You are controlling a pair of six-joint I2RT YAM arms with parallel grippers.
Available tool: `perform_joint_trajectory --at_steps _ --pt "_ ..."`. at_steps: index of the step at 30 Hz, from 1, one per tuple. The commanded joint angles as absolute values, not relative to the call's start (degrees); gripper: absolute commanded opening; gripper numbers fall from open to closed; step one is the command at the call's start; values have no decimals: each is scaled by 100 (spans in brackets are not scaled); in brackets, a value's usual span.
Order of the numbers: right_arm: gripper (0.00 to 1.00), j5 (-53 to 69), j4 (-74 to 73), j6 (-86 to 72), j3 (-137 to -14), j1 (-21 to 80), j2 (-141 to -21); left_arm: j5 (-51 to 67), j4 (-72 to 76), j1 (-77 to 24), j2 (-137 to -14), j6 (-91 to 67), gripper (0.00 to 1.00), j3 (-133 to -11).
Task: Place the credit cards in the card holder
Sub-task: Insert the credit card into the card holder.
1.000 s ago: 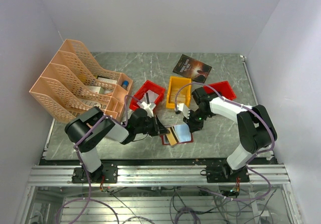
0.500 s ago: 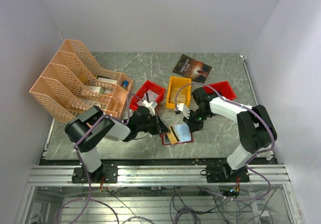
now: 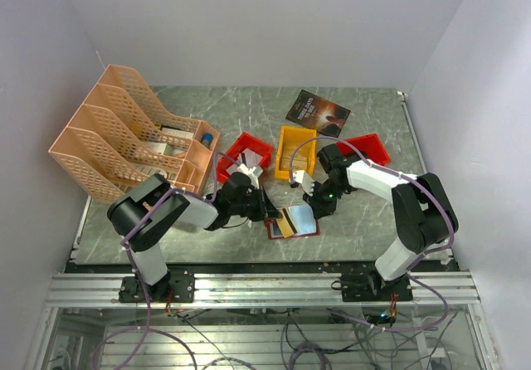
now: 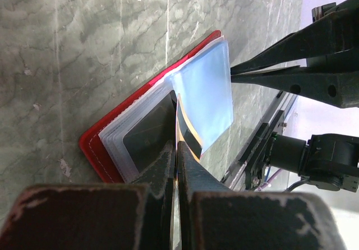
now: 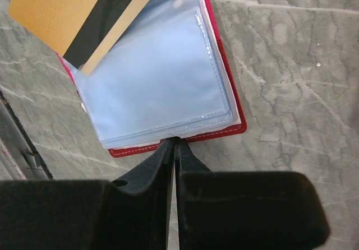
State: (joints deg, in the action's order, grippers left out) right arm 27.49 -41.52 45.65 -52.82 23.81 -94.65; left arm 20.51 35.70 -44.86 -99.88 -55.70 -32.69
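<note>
The card holder [image 3: 304, 218] lies open on the table, dark red outside with pale bluish pockets. My left gripper [image 3: 270, 213] is shut on a gold credit card with a black stripe [image 3: 284, 226] and holds it at the holder's left side. In the left wrist view the card [image 4: 189, 132] shows edge-on ahead of my gripper [image 4: 178, 144], its tip over the pockets [image 4: 205, 87]. My right gripper [image 3: 319, 210] is shut on the holder's right edge. In the right wrist view its tips [image 5: 175, 141] meet at the red rim [image 5: 224, 131], and the card [image 5: 61, 9] shows at top left.
Two red bins [image 3: 246, 156] [image 3: 367, 148] and a yellow bin [image 3: 295, 151] stand behind the holder. A dark booklet [image 3: 318, 111] lies at the back. An orange file rack [image 3: 133, 133] fills the left side. The table's front edge is close below the holder.
My left gripper has moved a little to the right with the card, closer over the holder's pockets. The right gripper has stayed at the holder's edge.
</note>
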Motion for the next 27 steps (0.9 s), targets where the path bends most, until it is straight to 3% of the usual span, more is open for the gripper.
perform_joint_trajectory --at_steps 1,27 --pt "5 2559 -4081 4512 -5273 2434 -9634 1801 3124 -4526 -10111 -5346 7 -3414" --pt "6 2431 -3984 4338 -5291 2483 -9717 1804 2307 -4649 -10342 -5199 7 -3825"
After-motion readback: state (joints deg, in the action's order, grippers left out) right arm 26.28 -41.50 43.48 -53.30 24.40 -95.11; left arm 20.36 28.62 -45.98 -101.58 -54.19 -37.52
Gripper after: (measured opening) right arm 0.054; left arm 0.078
